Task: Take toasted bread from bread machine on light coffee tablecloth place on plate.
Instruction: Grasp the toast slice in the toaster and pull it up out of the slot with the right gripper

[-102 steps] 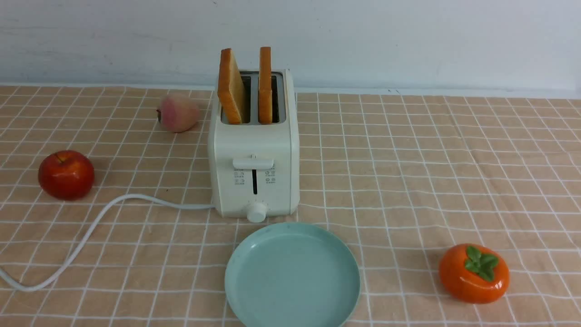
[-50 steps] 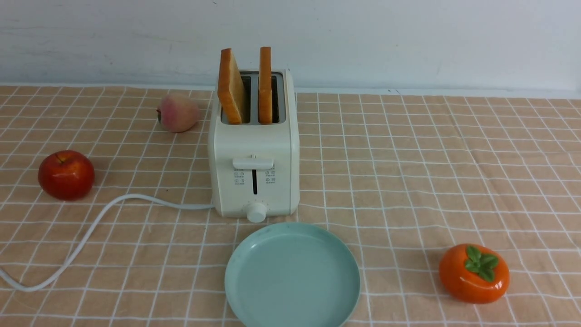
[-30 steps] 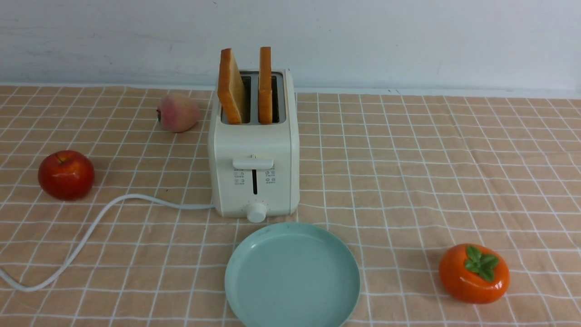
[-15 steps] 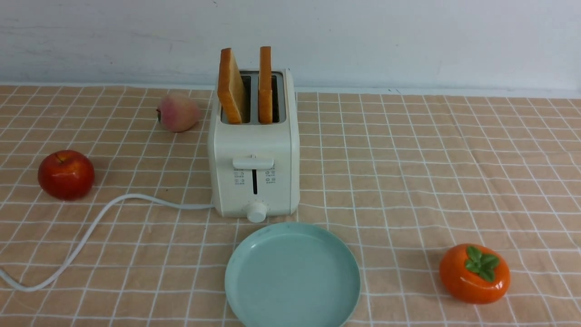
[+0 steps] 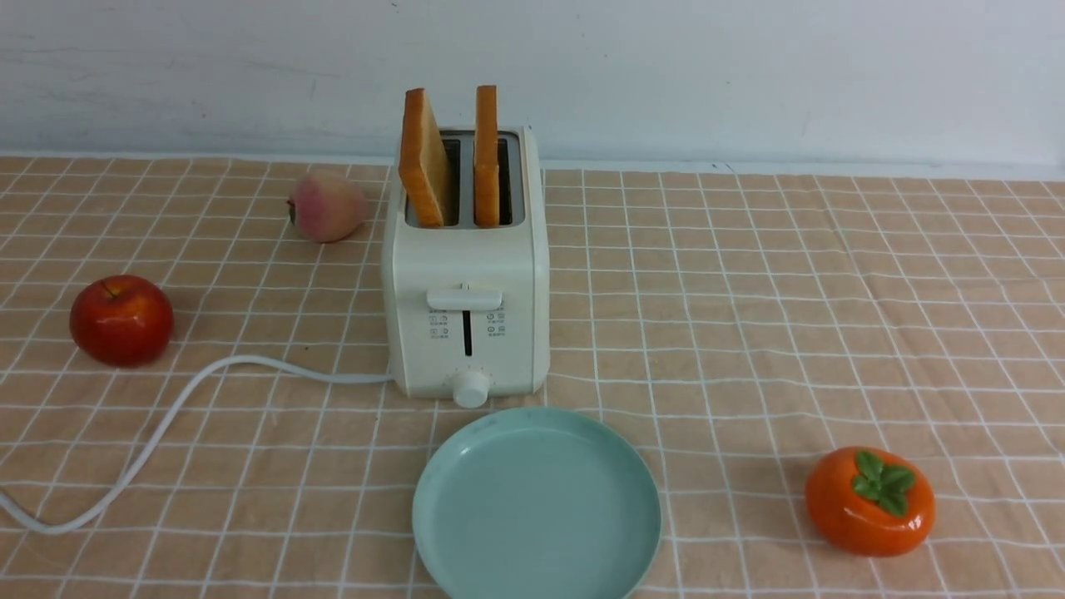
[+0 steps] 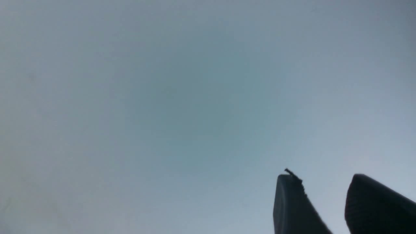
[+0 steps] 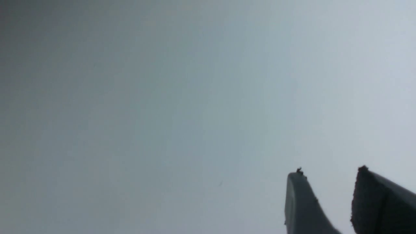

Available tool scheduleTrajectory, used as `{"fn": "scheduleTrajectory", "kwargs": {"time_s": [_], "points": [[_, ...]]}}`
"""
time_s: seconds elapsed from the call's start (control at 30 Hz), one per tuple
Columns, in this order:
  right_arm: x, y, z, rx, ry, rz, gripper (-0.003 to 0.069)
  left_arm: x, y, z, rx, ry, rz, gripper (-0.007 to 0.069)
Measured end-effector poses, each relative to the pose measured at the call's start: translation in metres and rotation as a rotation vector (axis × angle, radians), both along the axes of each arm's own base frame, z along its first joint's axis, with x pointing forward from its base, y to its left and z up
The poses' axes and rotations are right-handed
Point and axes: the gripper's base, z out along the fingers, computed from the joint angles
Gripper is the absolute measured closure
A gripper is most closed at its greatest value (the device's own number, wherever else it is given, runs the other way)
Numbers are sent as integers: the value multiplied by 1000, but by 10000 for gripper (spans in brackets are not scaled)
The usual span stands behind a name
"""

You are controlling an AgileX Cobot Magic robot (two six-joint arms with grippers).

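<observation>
Because it carries everything, light coffee tablecloth (image 5: 749, 316): tan-peach cloth with a thin white grid, slightly wrinkled, running back to a pale wall.
Bread machine (image 5: 466, 274): cream two-slot toaster close to the cloth's far edge, a little left of centre, lever and knob facing the camera.
Plate (image 5: 532, 507): round, pale teal and bare, at the near edge just in front of the bread machine.
Toasted bread (image 5: 487, 158): two golden slices stand in the slots with their tops well clear. The left slice (image 5: 423, 162) leans left and the other stands upright. None is on the plate yet.
Fruit: red apple (image 5: 121, 320) near the left edge; peach (image 5: 326, 207) by the far edge, left of the toaster; orange persimmon (image 5: 869, 501) toward the near right corner.
Cord (image 5: 166, 424): white, trailing from the toaster out of the picture on the left.
Left gripper (image 6: 325, 185): dark fingertips spread, nothing between them, facing blank grey.
Right gripper (image 7: 330, 182): likewise spread and empty.
Risks: a hard pinch may crush the leaning slice. A slice catching in its slot may drag the toaster. A careless release could land it beside the plate.
Hidden: both arms lie outside the front view, so their distance from the toast cannot be told. The plate's near rim is cut off, the slice bottoms sit inside the slots, and the printed icons are too small to read.
</observation>
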Motion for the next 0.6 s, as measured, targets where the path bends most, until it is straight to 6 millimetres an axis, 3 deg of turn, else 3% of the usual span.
{"fn": "scheduleTrajectory", "kwargs": {"time_s": [0.17, 0.23, 0.3, 0.33, 0.37, 0.43, 0.47, 0.53, 0.6], "points": [[13, 3, 89, -64, 101, -15, 419, -18, -4, 96, 187, -76, 77, 384], [25, 4, 114, -97, 189, -26, 419, -10, -10, 126, 308, -14, 92, 384], [36, 5, 127, -111, 262, -28, 419, -6, -14, 142, 372, 23, 77, 384], [51, 6, 138, -114, 370, -21, 419, 10, -22, 158, 481, 118, 32, 384], [65, 8, 142, -117, 466, -15, 419, 18, -27, 170, 537, 161, -1, 384], [73, 8, 143, -120, 518, -12, 419, 28, -31, 174, 571, 206, -32, 384], [88, 9, 141, -131, 609, -14, 419, 41, -38, 180, 626, 283, -95, 384], [98, 9, 138, -148, 665, -25, 419, 54, -42, 179, 652, 348, -137, 384], [116, 9, 128, -182, 748, -52, 419, 80, -47, 173, 685, 493, -206, 384]]}}
